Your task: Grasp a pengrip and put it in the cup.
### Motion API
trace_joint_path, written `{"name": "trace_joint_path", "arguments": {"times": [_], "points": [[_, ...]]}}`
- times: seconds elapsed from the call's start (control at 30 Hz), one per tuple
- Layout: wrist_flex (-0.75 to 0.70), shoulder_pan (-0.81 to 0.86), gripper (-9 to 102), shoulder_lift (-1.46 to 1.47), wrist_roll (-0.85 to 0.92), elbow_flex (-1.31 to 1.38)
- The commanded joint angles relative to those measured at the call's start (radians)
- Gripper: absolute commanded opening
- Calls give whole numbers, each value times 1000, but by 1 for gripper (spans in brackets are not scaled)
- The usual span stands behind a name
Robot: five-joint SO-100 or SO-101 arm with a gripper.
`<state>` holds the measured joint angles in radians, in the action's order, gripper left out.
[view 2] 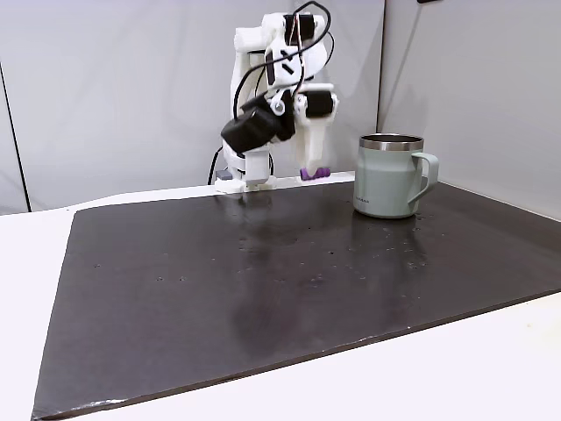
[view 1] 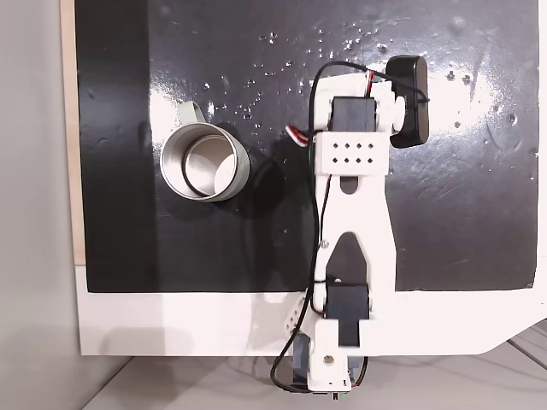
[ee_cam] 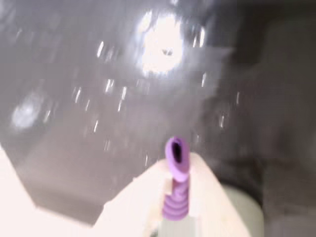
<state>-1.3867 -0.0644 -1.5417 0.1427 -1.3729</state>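
Black shiny mat [view 2: 263, 289] covers my white table, with grey walls behind. My white gripper [view 2: 308, 168] has its fingers squeezed tight on the tiny purple ribbed pengrip tube [ee_cam: 177, 180], lifted off the mat. I think I am carrying it now. Next I must swing over the grey-green steel mug [view 2: 389, 175] beside my fingers, clearing its rim; plenty of room

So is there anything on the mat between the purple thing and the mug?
No. In a fixed view, the pengrip sits in the pincer, and only bare black mat lies between it and the cup.
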Motion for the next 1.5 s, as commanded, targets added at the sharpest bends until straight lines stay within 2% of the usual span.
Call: {"name": "trace_joint_path", "arguments": {"times": [0.0,0.13,0.23,0.43,0.57,0.73,1.03,1.17,1.23,1.3,1.47], "points": [[-98,-89,0,-219,-34,8],[-207,-219,0,-299,-89,110],[-238,-304,0,-276,-124,215],[-276,-423,0,-72,-156,460],[-351,-514,0,83,-153,664],[-360,-581,0,106,-141,652],[-374,-588,0,52,-129,588],[-374,-592,21,43,-120,589],[-374,-597,27,40,-115,589],[-374,-598,30,40,-114,586],[-376,-595,30,40,-112,586]]}}
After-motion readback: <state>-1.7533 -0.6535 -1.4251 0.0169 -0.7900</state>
